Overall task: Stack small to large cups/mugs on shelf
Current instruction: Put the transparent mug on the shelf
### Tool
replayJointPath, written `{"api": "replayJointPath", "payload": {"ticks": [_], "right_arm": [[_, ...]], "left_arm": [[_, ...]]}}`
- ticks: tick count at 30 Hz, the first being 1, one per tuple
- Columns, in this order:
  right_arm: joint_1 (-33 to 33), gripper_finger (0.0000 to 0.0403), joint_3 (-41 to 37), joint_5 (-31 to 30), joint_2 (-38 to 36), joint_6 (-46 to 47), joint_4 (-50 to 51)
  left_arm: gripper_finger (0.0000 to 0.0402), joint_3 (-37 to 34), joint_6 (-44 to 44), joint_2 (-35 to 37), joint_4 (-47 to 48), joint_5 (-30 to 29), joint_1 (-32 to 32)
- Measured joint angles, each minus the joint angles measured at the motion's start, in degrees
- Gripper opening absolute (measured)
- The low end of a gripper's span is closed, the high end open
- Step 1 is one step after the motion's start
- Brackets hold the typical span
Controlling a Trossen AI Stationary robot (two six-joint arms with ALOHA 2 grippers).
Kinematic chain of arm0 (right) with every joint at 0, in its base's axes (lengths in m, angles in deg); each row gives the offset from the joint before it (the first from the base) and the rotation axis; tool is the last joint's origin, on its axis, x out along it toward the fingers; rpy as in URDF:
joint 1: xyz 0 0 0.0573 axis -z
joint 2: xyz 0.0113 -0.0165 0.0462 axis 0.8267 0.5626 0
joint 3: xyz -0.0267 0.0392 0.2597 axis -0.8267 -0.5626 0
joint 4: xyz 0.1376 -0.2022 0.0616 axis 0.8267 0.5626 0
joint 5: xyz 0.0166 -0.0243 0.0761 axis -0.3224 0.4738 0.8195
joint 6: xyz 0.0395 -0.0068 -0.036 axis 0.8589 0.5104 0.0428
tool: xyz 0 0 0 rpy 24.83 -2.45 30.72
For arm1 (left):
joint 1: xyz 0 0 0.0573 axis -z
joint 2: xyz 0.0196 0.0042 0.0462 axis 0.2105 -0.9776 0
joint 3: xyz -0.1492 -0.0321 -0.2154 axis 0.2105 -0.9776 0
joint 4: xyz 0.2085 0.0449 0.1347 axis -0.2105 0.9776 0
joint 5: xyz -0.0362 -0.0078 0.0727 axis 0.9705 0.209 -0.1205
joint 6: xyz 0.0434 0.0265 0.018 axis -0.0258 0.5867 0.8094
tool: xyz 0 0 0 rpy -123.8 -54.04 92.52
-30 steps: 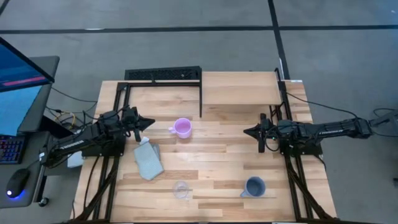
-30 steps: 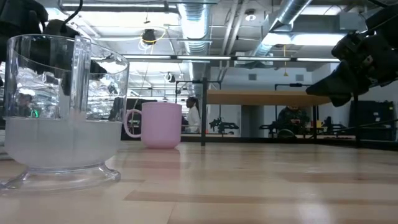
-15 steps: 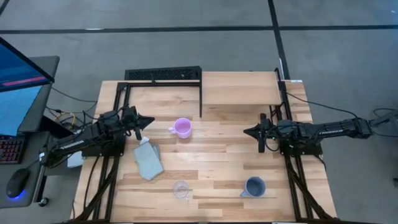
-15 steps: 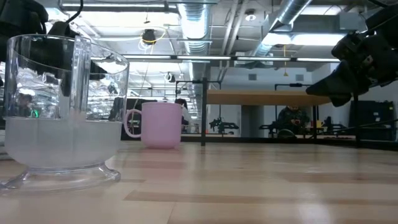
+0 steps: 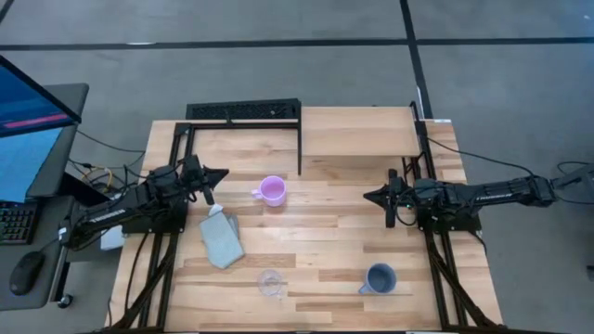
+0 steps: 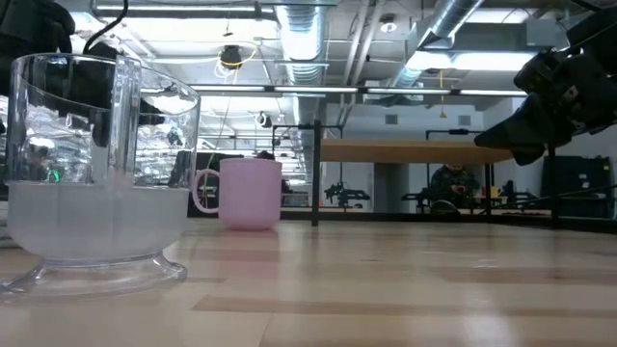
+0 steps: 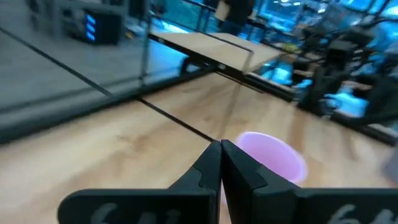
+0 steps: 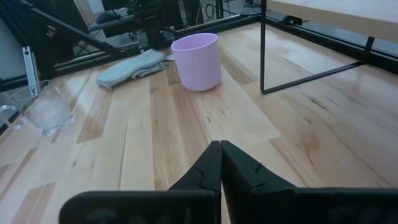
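Little has moved since the earlier frames: we see the left gripper [image 5: 221,173] nudged slightly toward the far edge, off the cloth's corner, and in the low view a person in the room behind has shifted; the cups are where they were.

From above, we find the left gripper over the table's [image 5: 325,246] left side, its jaws together and empty, tip pointing at the pink mug [image 5: 272,190], which stands apart from it in the middle of the far half. The cloth [image 5: 222,238] lies just nearer than that gripper. The right gripper [image 5: 368,196] hangs over the right side, jaws together, holding nothing, pointing toward the centre. The glass cup [image 5: 270,282] sits near the near edge, left of centre; the blue mug [image 5: 379,278] sits near the near edge, right of centre. The shelf [image 5: 357,131] stands at the far edge, right of centre.

At table level, we see the glass cup [image 6: 96,173] close by, the pink mug [image 6: 247,193] beyond it and the shelf [image 6: 415,151] behind.

Past the left wrist, the shut jaws point at the pink mug [image 7: 273,158]; the shelf [image 7: 211,48] lies beyond.

Past the right wrist, the shut jaws face the pink mug [image 8: 196,61], with the cloth [image 8: 127,68], the glass cup [image 8: 45,107] and the shelf [image 8: 339,12] around.
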State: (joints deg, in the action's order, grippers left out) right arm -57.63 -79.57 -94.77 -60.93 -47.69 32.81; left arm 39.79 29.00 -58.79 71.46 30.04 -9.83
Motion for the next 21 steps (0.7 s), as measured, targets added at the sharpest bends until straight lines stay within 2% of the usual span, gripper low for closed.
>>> {"api": "replayJointPath", "payload": {"ticks": [7,16,21], "right_arm": [[0.0,0.0028,0.0,0.0,0.01,0.0,0.0],[-0.01,0.0027,-0.01,0.01,0.02,-0.02,-0.01],[0.01,0.0029,-0.01,0.01,0.02,-0.02,-0.01]], "left_arm": [[0.0016,0.0,-2.11,0.0,-0.21,1.26,-0.02],[0.0129,-0.13,-8.12,-0.02,-5.23,3.69,-0.02],[0.0157,-0.11,-5.76,-0.02,-12.28,3.56,-0.02]]}}
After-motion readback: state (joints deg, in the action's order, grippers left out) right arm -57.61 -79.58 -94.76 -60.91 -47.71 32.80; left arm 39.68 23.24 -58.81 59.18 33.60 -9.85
